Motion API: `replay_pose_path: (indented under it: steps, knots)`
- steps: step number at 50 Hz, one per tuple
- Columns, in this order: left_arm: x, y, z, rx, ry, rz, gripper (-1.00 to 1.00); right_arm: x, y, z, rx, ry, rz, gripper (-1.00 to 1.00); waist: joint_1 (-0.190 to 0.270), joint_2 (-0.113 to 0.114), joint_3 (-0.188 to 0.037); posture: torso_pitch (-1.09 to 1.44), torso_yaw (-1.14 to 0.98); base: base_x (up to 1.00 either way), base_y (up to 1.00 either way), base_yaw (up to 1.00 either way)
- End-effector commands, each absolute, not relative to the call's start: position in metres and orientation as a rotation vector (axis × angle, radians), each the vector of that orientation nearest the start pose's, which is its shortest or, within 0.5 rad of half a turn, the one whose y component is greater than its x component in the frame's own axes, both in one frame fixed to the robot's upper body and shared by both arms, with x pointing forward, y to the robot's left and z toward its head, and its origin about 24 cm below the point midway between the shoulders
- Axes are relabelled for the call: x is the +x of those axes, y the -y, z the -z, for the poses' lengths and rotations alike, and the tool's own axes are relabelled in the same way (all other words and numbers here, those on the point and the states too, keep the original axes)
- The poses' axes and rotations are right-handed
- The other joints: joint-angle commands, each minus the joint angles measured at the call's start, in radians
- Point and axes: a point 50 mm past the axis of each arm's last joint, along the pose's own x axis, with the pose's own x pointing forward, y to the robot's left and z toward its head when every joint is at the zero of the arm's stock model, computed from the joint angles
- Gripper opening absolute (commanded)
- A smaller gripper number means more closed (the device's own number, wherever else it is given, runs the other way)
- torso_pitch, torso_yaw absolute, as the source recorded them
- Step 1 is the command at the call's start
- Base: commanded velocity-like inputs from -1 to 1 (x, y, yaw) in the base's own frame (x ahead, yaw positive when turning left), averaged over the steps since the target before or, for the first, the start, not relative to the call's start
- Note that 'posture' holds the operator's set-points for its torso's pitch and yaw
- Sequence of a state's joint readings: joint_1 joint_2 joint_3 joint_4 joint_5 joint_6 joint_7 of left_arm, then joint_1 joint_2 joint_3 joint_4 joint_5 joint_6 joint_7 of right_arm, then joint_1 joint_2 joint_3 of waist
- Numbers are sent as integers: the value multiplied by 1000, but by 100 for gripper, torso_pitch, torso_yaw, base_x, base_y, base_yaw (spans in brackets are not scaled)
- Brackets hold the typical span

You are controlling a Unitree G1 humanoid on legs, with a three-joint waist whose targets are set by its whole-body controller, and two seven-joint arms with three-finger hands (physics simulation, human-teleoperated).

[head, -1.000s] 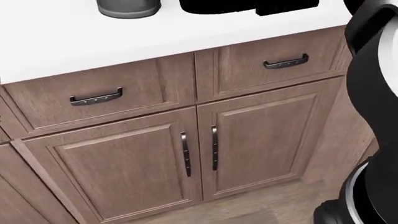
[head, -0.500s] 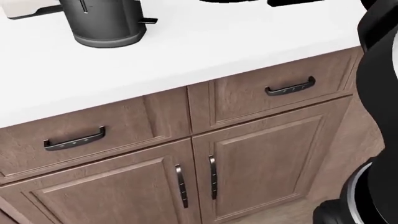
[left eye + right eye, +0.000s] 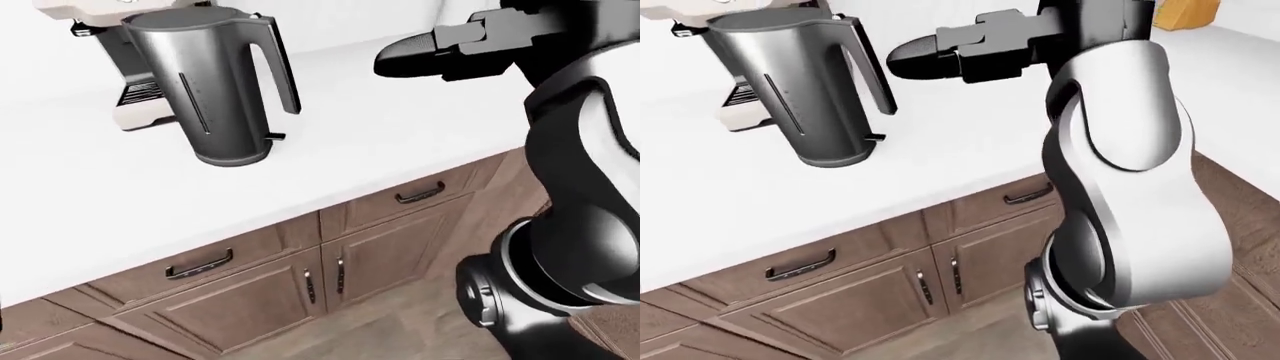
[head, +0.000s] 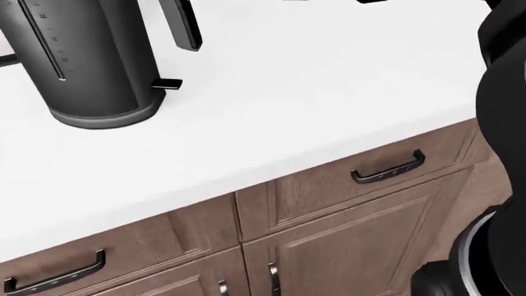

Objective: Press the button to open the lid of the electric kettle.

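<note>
Electric kettle (image 3: pixel 210 86) upright on a white counter (image 3: pixel 400 142), the robot's right hand (image 3: pixel 440 54) raised well to its right.

The counter is a plain white slab over brown wood-grain cabinets (image 3: pixel 380 255) with dark bar handles (image 3: pixel 420 194) on drawers and doors; wood-look floor (image 3: pixel 400 330) shows at the bottom of the left-eye view. The kettle is dark brushed metal with a black handle on its right side, a narrow level window with small tick marks on its body, and a small black tab at its base; no brand or legible writing shows. Just behind it, at the view's top left, stands a cream-coloured appliance (image 3: pixel 130 112). A yellowish-brown object (image 3: pixel 1186 13) sits at the right-eye view's top right. The right hand hangs above the counter, apart from the kettle; whether its fingers are spread or clenched cannot be told.
</note>
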State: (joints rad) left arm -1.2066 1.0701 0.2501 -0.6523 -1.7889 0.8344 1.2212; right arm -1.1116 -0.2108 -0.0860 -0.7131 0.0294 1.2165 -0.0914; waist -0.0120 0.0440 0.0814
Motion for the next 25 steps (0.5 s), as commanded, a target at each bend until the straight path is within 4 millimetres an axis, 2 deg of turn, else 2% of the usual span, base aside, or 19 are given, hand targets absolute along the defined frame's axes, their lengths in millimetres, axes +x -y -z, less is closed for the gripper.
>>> replay_pose_path:
  steps: [1,2,3,4,7,9,11,12,13,15,17,20,23,24,25]
  knots:
    - [158,-175,-417,-141,627,-30,100,240,120,-369,-125,635,-28,100,-3,0,-6,0,0,0,0,0]
    - [158,-175,-417,-140,627,-31,100,241,120,-369,-122,627,-30,100,-1,28,-11,0,0,0,0,0]
    - [158,-175,-417,-140,628,-31,100,241,120,-369,-121,628,-34,100,-13,27,-14,0,0,0,0,0]
    - [158,-175,-417,-140,628,-32,100,241,120,-369,-116,630,-33,100,-11,18,0,0,0,0,0,0]
    - [158,-175,-417,-138,629,-32,100,239,120,-370,-111,639,-32,100,-16,30,2,0,0,0,0,0]
    - [158,-175,-417,-137,629,-32,100,238,120,-370,-116,643,-31,100,-13,21,10,0,0,0,0,0]
    - [158,-175,-418,-137,630,-33,100,238,119,-370,-119,646,-35,100,-11,-12,17,0,0,0,0,0]
    - [158,-175,-418,-137,630,-33,100,238,119,-370,-118,647,-35,100,-9,-18,7,0,0,0,0,18]
    - [158,-175,-417,-137,629,-32,100,238,120,-370,-118,648,-34,100,6,-3,-8,0,0,0,0,23]
    - [158,-175,-417,-138,629,-32,100,238,119,-370,-119,648,-35,100,12,-1,-27,0,0,0,0,38]
    - [158,-175,-418,-137,630,-33,100,238,119,-370,-121,650,-40,100,16,-7,-21,0,0,0,0,52]
    - [159,-175,-417,-136,629,-33,100,239,119,-369,-120,650,-40,100,18,-12,-29,0,0,0,0,65]
    - [158,-175,-417,-135,630,-31,100,238,119,-369,-121,651,-41,100,18,14,-18,0,0,0,0,65]
    - [158,-175,-417,-135,630,-32,100,238,119,-369,-121,651,-40,100,19,32,-20,0,0,0,0,70]
    - [158,-175,-417,-136,630,-33,100,238,119,-369,-120,651,-40,100,26,66,-34,0,0,0,0,87]
